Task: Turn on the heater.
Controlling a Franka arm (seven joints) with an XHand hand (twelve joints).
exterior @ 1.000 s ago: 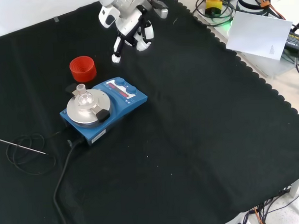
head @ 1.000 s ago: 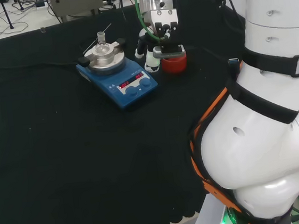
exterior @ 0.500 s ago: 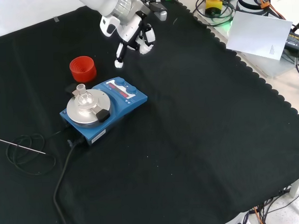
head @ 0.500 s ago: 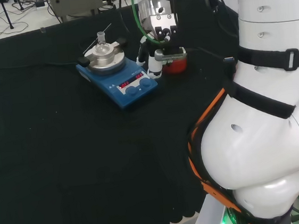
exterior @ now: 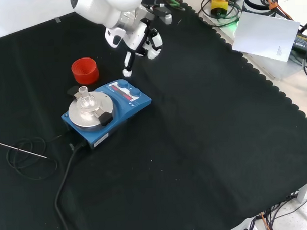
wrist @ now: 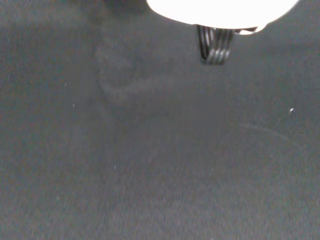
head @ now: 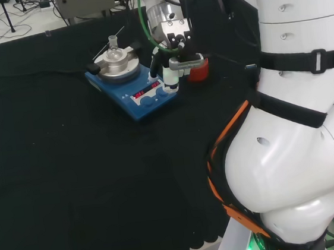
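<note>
Heater (exterior: 109, 112) is sitting on the black cloth of the bench (exterior: 205, 143), a blue unit with a round silver plate on top and a small clear glass flask (exterior: 85, 99) standing on that plate. From where I am watching in the front view, its panel with two blue knobs (exterior: 123, 84) and red displays is facing up and to the right, toward the hand. A black cable (exterior: 65, 173) is trailing from the heater's lower left corner across the cloth.

I am seeing the hand (exterior: 141, 42) hanging just above and to the right of the knob end in the front view, one finger (exterior: 127, 65) pointing straight down, its tip well above the cloth beside the heater's corner while the others are curling back. I cannot tell whether that fingertip is touching the panel. In the head view the hand (head: 172, 59) is standing right at the heater's (head: 130, 84) right-hand knob, between the heater and a red ribbed ring (head: 198, 69).

That red ring (exterior: 85, 70) is resting near the heater's far side in the front view, apart from it.
</note>
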